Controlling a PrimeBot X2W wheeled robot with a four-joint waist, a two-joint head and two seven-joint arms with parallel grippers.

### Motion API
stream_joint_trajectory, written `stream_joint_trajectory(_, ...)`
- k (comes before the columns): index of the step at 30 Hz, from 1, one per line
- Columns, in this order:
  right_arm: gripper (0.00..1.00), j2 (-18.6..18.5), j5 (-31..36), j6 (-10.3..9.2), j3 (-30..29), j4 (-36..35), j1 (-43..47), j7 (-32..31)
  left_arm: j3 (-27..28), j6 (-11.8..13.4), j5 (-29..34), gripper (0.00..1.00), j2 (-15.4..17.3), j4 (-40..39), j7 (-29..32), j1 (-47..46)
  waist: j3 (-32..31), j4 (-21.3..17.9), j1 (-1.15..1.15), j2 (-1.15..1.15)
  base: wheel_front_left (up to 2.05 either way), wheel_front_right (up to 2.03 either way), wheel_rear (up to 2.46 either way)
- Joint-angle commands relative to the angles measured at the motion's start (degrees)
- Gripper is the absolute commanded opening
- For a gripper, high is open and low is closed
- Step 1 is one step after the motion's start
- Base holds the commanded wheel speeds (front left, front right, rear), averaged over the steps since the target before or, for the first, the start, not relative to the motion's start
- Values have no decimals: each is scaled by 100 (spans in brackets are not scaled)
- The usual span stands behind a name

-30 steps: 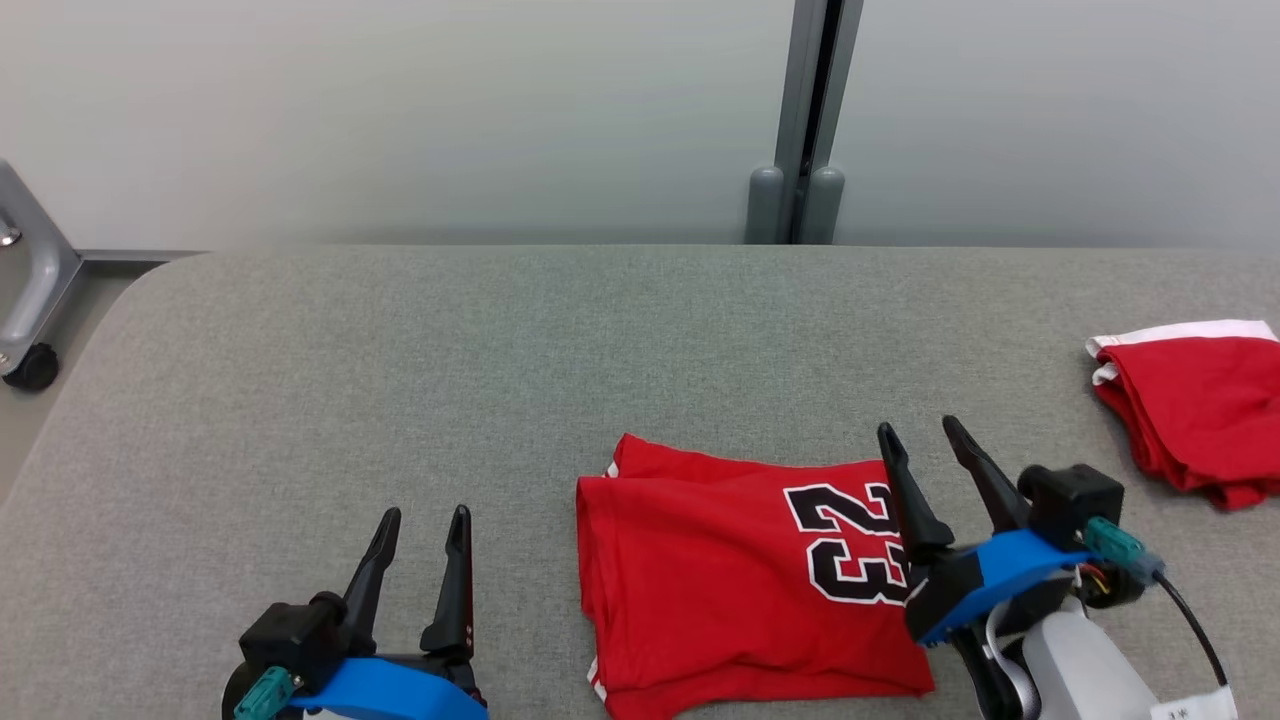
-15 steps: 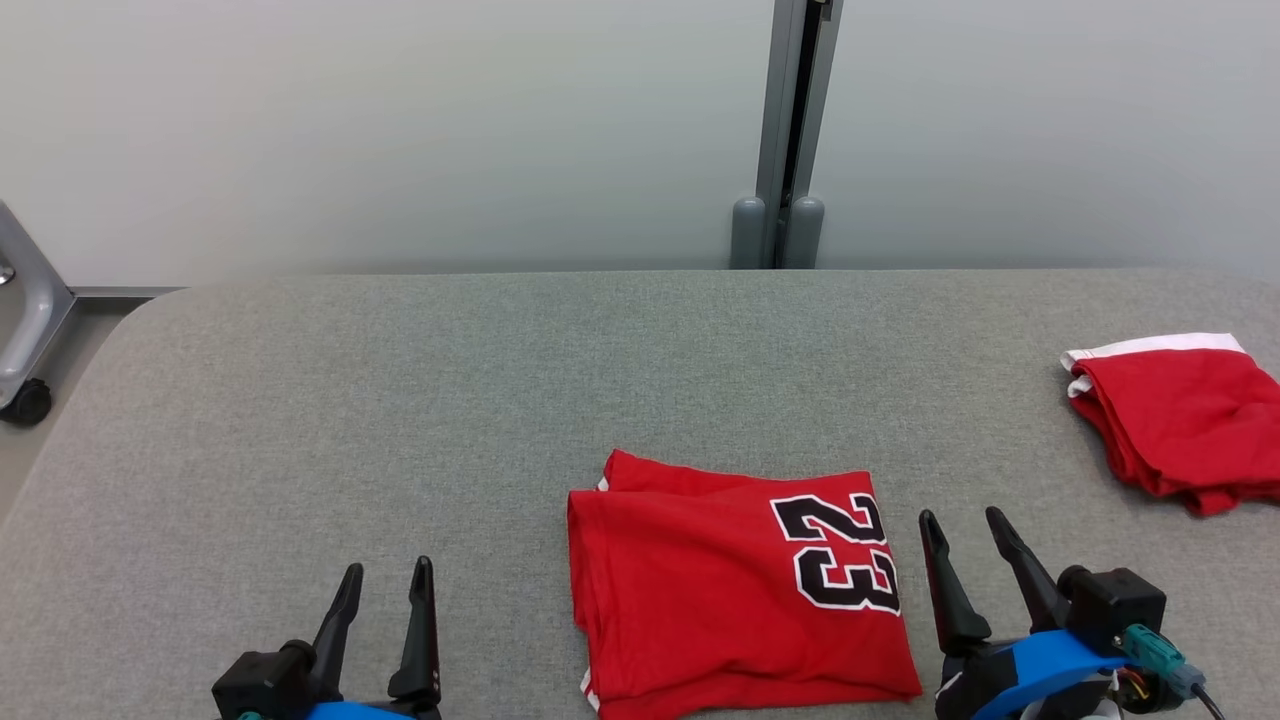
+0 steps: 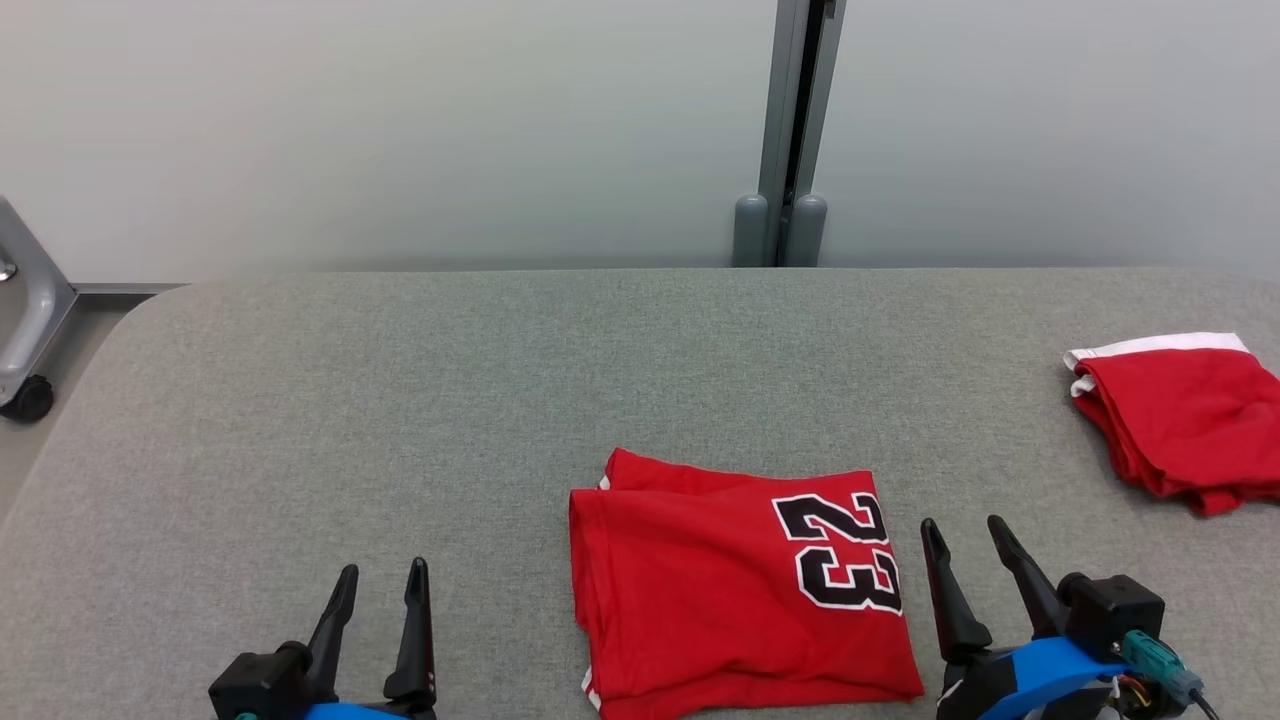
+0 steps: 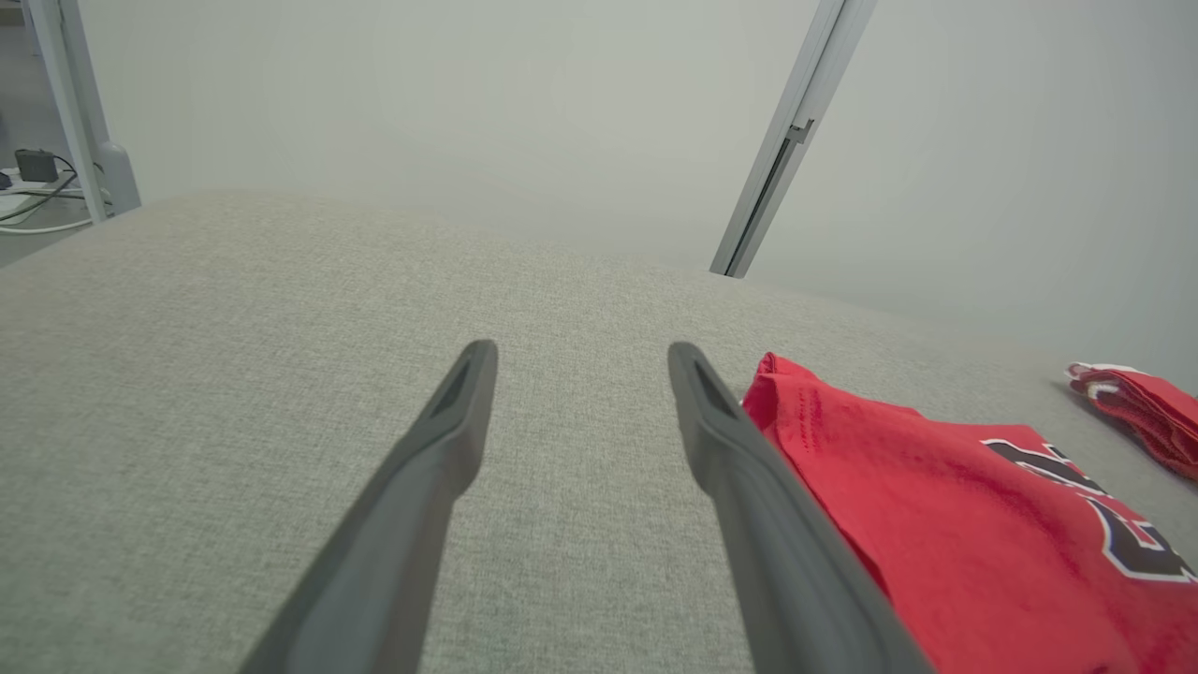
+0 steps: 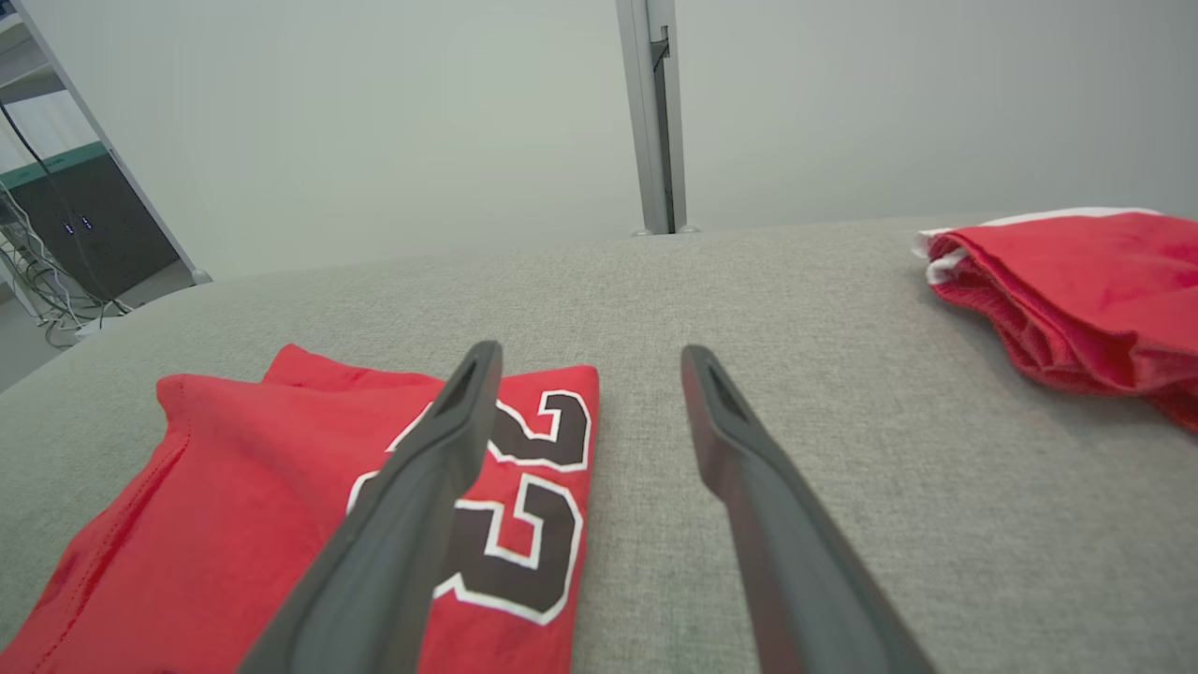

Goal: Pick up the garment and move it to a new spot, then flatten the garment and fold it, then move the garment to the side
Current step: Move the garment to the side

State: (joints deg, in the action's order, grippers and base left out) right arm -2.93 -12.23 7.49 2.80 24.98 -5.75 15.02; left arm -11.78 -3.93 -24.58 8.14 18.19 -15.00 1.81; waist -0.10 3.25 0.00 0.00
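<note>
The garment (image 3: 735, 585) is a red jersey with a black "23", folded into a flat rectangle near the front edge of the grey table (image 3: 500, 400). It also appears at the right of the left wrist view as the garment (image 4: 955, 524) and at the lower left of the right wrist view as the garment (image 5: 234, 505). My left gripper (image 3: 383, 573) stands open to the left of it, apart from the cloth. My right gripper (image 3: 964, 525) stands open just off its right edge, holding nothing. In the wrist views the left gripper (image 4: 576, 351) and right gripper (image 5: 590, 354) hover over bare table.
A second folded red cloth with a white band (image 3: 1180, 415) lies at the table's far right. A grey post (image 3: 790, 130) stands against the wall behind. A metal frame leg with a caster (image 3: 25, 330) stands off the table's left corner.
The right gripper has drawn back off the garment's right edge toward the front. The left gripper has also pulled back lower. The head camera has tilted, shifting the whole picture.
</note>
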Motion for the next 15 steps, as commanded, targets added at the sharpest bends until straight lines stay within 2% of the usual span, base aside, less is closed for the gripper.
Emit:
stream_joint_trajectory(1,100,4,31,0,6,13,22,19,31,-16,31,100,-17,14,-24,-60,0,-3,0,0,0,0,0)
stream_joint_trajectory(10,100,4,80,0,53,102,12,18,48,-57,103,100,-38,27,-24,-137,37,-5,0,0,0,0,0)
stream_joint_trajectory(15,100,2,-100,0,130,236,-308,-459,55,-56,150,100,-72,-15,-24,-199,154,-28,0,0,0,0,0)
